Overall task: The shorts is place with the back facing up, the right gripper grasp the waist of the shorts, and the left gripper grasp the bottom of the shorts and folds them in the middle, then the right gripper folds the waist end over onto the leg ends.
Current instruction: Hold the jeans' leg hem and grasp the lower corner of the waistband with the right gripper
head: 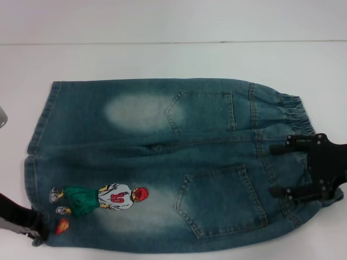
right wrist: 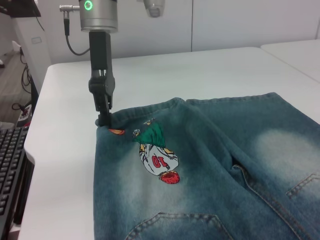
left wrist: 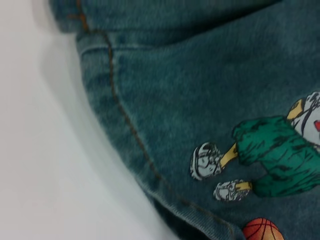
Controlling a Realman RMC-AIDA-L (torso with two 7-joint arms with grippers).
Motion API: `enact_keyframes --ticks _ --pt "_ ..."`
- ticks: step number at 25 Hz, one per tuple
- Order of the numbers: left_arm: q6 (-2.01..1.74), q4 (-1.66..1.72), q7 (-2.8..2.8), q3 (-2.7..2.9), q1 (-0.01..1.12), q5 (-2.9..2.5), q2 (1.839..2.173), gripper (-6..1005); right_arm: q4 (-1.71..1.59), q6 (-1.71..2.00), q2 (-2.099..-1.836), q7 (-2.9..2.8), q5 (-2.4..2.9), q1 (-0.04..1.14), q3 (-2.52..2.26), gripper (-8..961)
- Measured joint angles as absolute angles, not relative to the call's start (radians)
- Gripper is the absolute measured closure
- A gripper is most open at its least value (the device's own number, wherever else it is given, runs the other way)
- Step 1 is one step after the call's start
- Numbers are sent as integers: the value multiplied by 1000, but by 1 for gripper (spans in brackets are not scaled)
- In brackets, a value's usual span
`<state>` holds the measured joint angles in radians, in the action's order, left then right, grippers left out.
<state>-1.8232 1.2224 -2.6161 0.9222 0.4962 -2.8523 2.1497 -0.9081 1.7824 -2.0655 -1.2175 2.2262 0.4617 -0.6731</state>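
The large faded blue-green denim shorts [head: 162, 162] are laid flat, back side up, on the white table [head: 162, 59], with both back patch pockets showing. The ruffled elastic waist [head: 293, 114] is turned to the robot's right, and the two straight stitched leg hems, the bottom of the shorts [head: 38, 141], lie at the opposite end. A pale bleached patch [head: 135, 111] is seen between the far pocket and the far leg hem. The cartoon basketball-player print [head: 103, 199] sits on the near leg, close to its hem, with the small orange ball [head: 62, 226] just beside the hem corner.

The right gripper [head: 282, 170], a black two-finger metal claw with screwed plates, is positioned over the waist end of the shorts beside the near pocket. Its two fingers are spread apart, one at the centre seam side and one nearer the near edge, with denim between them; contact with the cloth cannot be judged.

The left gripper [right wrist: 103, 119], a black claw on a silver cylindrical wrist with a green light, stands upright at the near hem corner of the shorts, just beside the orange ball. Its tip meets the denim edge; its fingers are nearly closed on it
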Motion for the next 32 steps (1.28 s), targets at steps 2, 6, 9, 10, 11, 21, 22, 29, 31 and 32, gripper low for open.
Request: enact_keyframes --ticks 2,6,9,10,11,21,22,29,31,32 --pt "-1823 1225 -2613 922 499 -2851 2150 825 -908 1781 -2066 -1219 2225 462 -673 43" --pt "-1816 1227 -2606 922 500 -2848 2151 890 -908 1781 -2066 -1221 2225 462 -666 43" --pt "-1790 1229 -2573 921 500 -2824 2160 922 -908 1781 -2068 -1222 2225 462 -644 43" --pt "-1790 1229 -2573 921 500 -2824 2160 922 -908 1783 -2069 -1223 2225 462 -634 43" --pt "-1778 1229 -2556 921 500 -2803 2161 922 -908 1783 -2069 -1225 2225 461 -620 43" --pt "-1623 1218 -2313 865 490 -2561 2163 921 -1026 1814 -2048 -1456 2258 422 -531 43" --pt "-1612 1216 -2288 858 489 -2542 2163 921 -1060 1835 -2048 -1500 2280 421 -531 43" --pt "-1565 1206 -2154 831 484 -2462 2162 929 -1162 1973 -2041 -1741 2519 497 -542 45" --pt "-1564 1194 -2106 834 484 -2446 2164 929 -1167 1978 -2040 -1807 2604 528 -565 45" --pt "-1562 1186 -2088 834 484 -2439 2164 930 -1168 1978 -2041 -1830 2638 540 -579 46"
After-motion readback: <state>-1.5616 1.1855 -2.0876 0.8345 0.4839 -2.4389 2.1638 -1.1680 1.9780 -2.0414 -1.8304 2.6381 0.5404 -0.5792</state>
